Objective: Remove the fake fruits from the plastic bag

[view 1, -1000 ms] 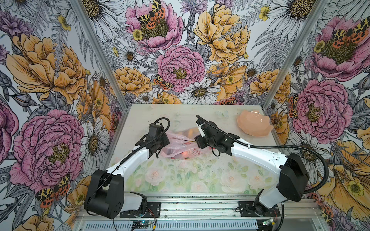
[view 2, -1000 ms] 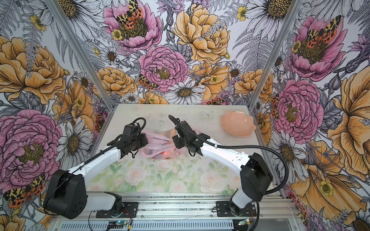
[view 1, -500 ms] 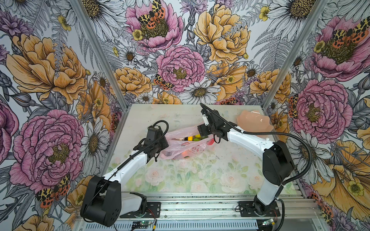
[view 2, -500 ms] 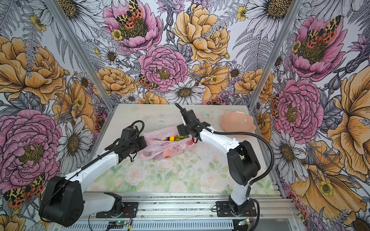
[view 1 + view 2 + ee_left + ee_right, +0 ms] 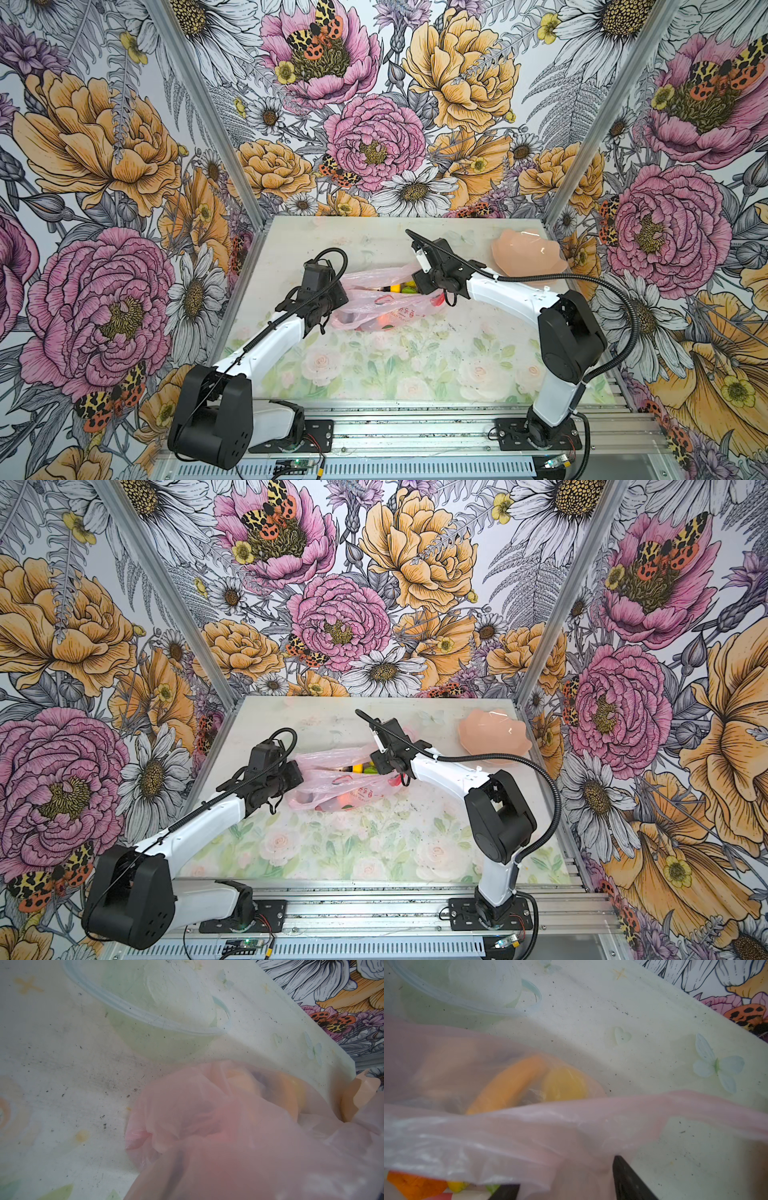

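The pink plastic bag (image 5: 374, 301) (image 5: 332, 781) lies mid-table, stretched between my two grippers. My left gripper (image 5: 337, 296) (image 5: 297, 773) is at its left end; pink film (image 5: 228, 1147) covers the left wrist view and hides the jaws. My right gripper (image 5: 419, 286) (image 5: 376, 766) is at the bag's right end, its black fingers (image 5: 629, 1180) apart with bunched film between them. Fake fruits show in the bag's mouth: yellow and green ones (image 5: 405, 287) (image 5: 365, 768). Through the film I see a banana (image 5: 508, 1084), a lemon (image 5: 564, 1084) and an orange piece (image 5: 415, 1186).
A peach petal-edged bowl (image 5: 528, 257) (image 5: 494, 737) stands at the back right of the table, close to the right arm's forearm. Flower-printed walls close in the table on three sides. The table mat (image 5: 395, 365) carries a faded rose print.
The bag's mouth has been drawn open, so yellow and green fruits now show. My right gripper moved toward the back right, then returned to the bag's right end. The left gripper barely moved.
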You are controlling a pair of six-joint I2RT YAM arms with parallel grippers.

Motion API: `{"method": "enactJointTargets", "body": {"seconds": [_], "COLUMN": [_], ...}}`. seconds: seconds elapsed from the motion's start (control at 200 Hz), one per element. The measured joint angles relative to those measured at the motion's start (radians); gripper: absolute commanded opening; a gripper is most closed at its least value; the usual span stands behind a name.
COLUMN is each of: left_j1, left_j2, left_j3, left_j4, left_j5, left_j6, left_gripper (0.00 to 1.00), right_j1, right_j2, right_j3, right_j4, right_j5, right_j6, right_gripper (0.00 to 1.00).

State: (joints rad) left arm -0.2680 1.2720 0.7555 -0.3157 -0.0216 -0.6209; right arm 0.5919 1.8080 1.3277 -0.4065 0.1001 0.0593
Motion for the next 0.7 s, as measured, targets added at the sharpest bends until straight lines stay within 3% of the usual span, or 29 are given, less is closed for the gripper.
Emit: {"method": "enactJointTargets", "body": {"seconds": [0.055,0.085,0.265,0.455,0.576,0.701], "left_j1": [0.005,0.010,0.027,0.082,0.166,0.180], "left_j2": [0.000,-0.001,-0.080,-0.171,-0.126,0.006], "left_j3": [0.000,0.000,-0.066,-0.192,-0.217,-0.149], "left_j4": [0.002,0.006,0.118,0.357,0.515,0.555], "left_j5": [0.000,-0.001,-0.001,0.142,0.262,0.325], "left_j6": [0.005,0.011,0.053,0.079,0.069,0.080], "left_gripper": [0.00,0.00,0.00,0.00,0.00,0.00], "right_j1": [-0.010,-0.020,-0.174,-0.307,-0.317,-0.335], "right_j2": [0.000,-0.003,-0.153,-0.289,-0.289,-0.282], "right_j3": [0.000,0.000,-0.112,-0.299,-0.399,-0.480], "right_j4": [-0.005,-0.002,0.176,0.485,0.620,0.763], "right_j5": [-0.023,-0.050,-0.324,-0.626,-0.710,-0.725], "right_j6": [0.020,0.033,0.253,0.541,0.678,0.801], "right_gripper": [0.06,0.00,0.00,0.00,0.00,0.00]}}
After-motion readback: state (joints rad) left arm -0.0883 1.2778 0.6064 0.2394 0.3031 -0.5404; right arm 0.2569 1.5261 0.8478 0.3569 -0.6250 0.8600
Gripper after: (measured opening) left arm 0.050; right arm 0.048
